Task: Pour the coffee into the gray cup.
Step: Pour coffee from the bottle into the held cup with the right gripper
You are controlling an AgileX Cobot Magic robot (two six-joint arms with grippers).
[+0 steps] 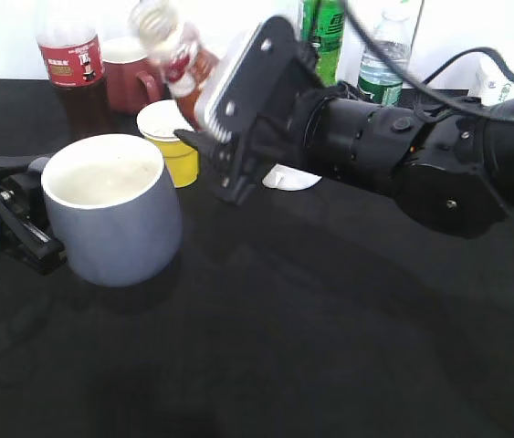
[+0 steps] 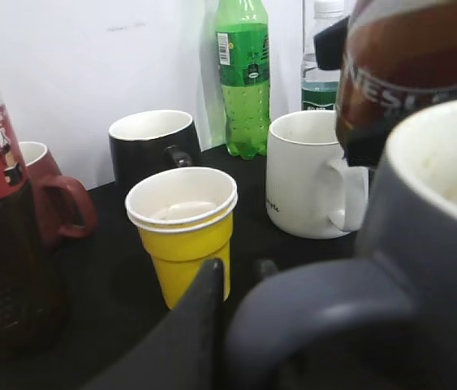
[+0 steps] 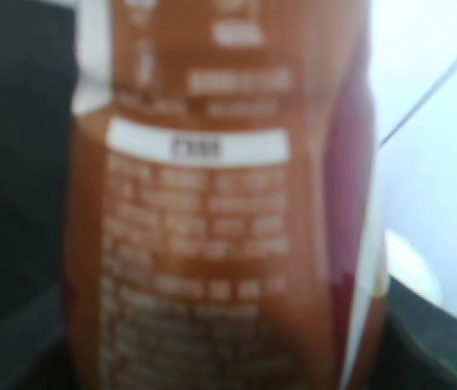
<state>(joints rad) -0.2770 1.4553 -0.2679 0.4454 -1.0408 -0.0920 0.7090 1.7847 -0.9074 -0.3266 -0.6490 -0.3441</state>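
The gray cup (image 1: 120, 214) is held in the air, a little tilted, over the left of the black table, its pale inside empty. My left gripper (image 1: 21, 214) is shut on its loop handle (image 2: 313, 305); one dark finger (image 2: 208, 284) shows beside the handle. My right gripper (image 1: 209, 114) is shut on the coffee bottle (image 1: 176, 55), which is tilted with its neck up and to the left, behind and above the cup. The bottle's brown label fills the right wrist view (image 3: 220, 211) and shows at the top right of the left wrist view (image 2: 411, 65). No liquid is seen flowing.
A yellow paper cup (image 1: 174, 141) stands just behind the gray cup. A cola bottle (image 1: 72, 68) and a dark red mug (image 1: 129, 78) are at the back left. A white mug (image 2: 309, 175), black mug (image 2: 151, 146), green bottle (image 2: 243, 77) and water bottle (image 1: 386, 59) stand behind.
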